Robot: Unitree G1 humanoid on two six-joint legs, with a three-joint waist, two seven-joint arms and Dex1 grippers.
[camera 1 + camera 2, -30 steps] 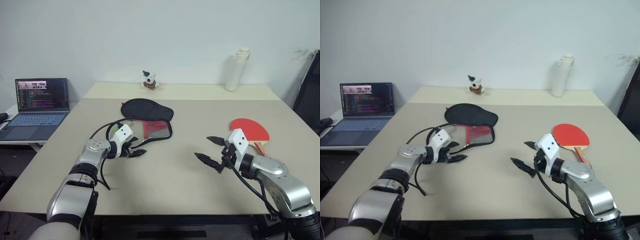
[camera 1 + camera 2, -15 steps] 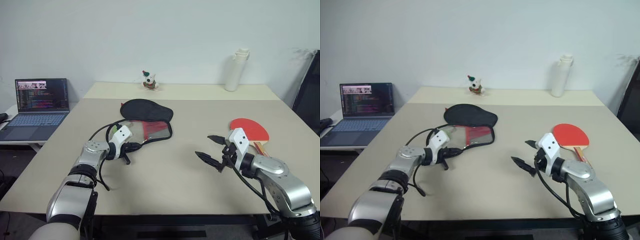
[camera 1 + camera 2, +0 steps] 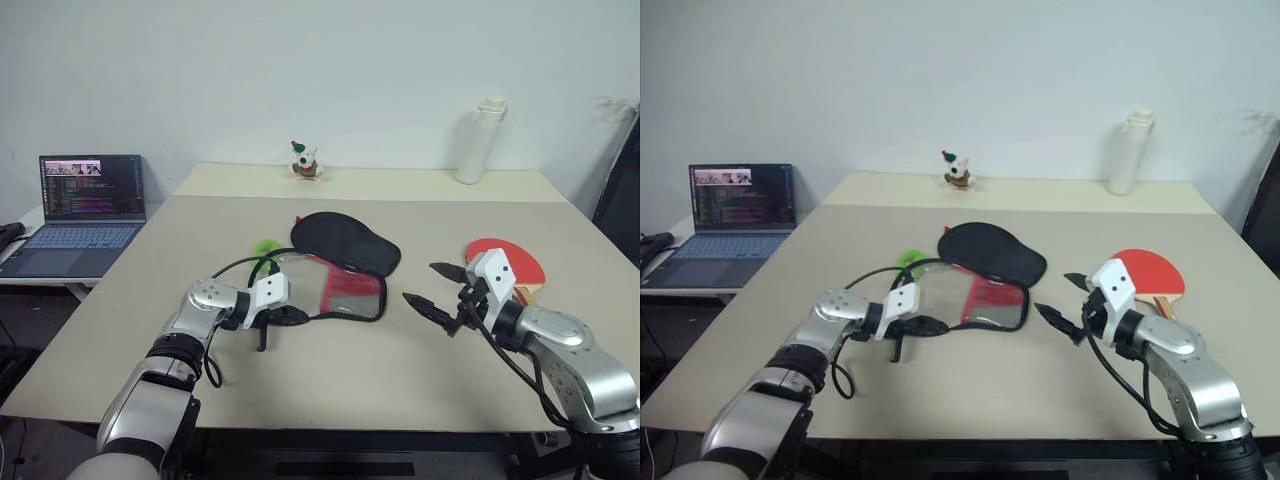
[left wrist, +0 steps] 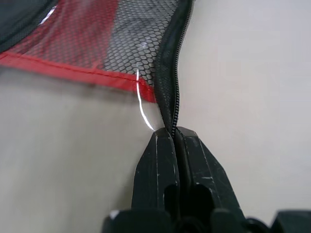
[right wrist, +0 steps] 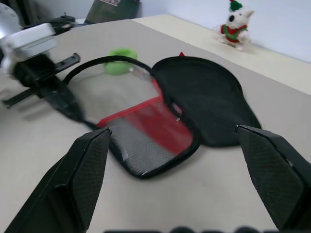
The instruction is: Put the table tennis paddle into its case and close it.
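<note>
Black zip edge of the case (image 3: 345,262) (unzipped) in left claw (image 4: 174,133).

Left gripper (image 3: 297,318) was clamped tight on the case (image 3: 345,268) edge, forearm held low; right gripper (image 3: 440,290) was spread wide, held raised.

Beige bench (image 3: 970,400), open case (image 3: 985,275) near its middle, left gripper (image 3: 930,324) pinching the case's black edge, right gripper (image 3: 1065,297) spread beside it, table tennis paddle (image 3: 1150,276) behind, green ball (image 3: 909,258), laptop (image 3: 740,212), white bottle (image 3: 1129,152), toy figure (image 3: 958,171)
</note>
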